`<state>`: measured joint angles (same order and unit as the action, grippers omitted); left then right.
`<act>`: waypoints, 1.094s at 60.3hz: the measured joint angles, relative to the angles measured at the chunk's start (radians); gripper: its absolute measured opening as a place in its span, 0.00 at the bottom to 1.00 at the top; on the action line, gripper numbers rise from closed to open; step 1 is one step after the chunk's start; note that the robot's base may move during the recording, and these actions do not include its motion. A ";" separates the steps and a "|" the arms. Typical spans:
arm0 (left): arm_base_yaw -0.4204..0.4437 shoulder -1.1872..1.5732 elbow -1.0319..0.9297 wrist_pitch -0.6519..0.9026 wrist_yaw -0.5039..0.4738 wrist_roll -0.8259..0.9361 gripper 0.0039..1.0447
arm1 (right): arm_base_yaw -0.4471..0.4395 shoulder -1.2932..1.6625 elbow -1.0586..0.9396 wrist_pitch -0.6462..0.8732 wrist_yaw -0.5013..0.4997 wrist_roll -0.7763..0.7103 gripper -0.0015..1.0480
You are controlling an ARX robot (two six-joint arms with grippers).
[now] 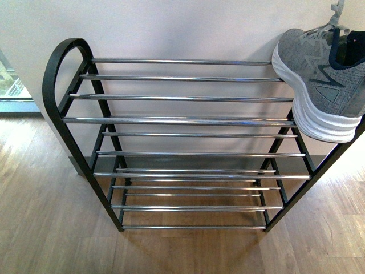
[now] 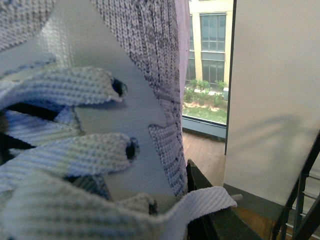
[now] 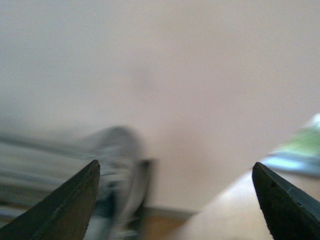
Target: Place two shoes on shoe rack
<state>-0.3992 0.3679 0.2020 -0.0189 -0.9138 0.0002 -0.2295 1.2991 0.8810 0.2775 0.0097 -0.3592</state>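
Grey knit and flat grey laces (image 2: 65, 85) fill most of the left wrist view: a sneaker (image 2: 150, 75) sits so close to the lens that its toe, heel and sole are all cut off. The left gripper (image 2: 200, 220) shows only as a dark wedge under the knit, but it clamps the shoe.

On the right wrist view the right gripper (image 3: 175, 164) stands wide apart, two dark pointed fingers (image 3: 70, 205) with nothing between them. Everything beyond is badly blurred; a grey shoe-like shape and some pale bars can just be made out.

From the front, the shoe rack (image 1: 57, 85) stands on a wooden floor (image 1: 45, 217) with its back against a pale wall (image 1: 171, 28). A grey sneaker (image 1: 319, 80) with a white sole and navy collar hangs tilted at the right end of the top tier. Its toe overlaps the bar ends there. The heel is cut off by the picture's right edge, and the top of the rack's right side piece is hidden behind it. Whether the sole rests on the bars cannot be told. From the toe leftward, the top bars run open to the rounded left side piece. Neither arm shows here.

Farthest off, a window (image 1: 11, 80) meets the floor at the left edge.
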 joint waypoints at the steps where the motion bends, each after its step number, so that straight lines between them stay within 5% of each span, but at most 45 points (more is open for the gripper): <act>1: 0.000 0.000 0.000 0.000 0.000 0.000 0.04 | -0.012 -0.019 -0.024 0.037 0.014 -0.017 0.91; 5: 0.000 0.000 0.000 0.000 0.000 0.000 0.04 | -0.075 -0.092 -0.143 0.199 0.013 -0.208 0.91; 8: 0.000 0.000 0.000 0.000 0.000 0.000 0.04 | -0.106 -0.121 -0.197 0.253 -0.090 -0.211 0.86; 14: 0.000 0.000 0.000 0.000 0.007 0.000 0.04 | -0.071 -0.172 -0.344 0.309 -0.289 0.057 0.66; 21: 0.000 -0.001 0.000 0.000 -0.005 0.000 0.04 | -0.011 -0.261 -0.480 0.346 -0.244 0.270 0.43; 37: 0.000 -0.001 0.000 0.000 0.003 0.000 0.04 | 0.068 -0.408 -0.645 0.362 -0.163 0.340 0.01; 59: 0.000 -0.001 0.000 0.000 0.000 0.000 0.04 | 0.135 -0.570 -0.758 0.320 -0.101 0.348 0.02; 66: 0.000 -0.001 0.000 0.000 0.001 0.000 0.04 | 0.219 -0.643 -0.792 0.280 -0.018 0.349 0.02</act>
<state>-0.3992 0.3672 0.2020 -0.0189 -0.9131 0.0002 -0.0109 0.6563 0.0895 0.5571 -0.0086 -0.0101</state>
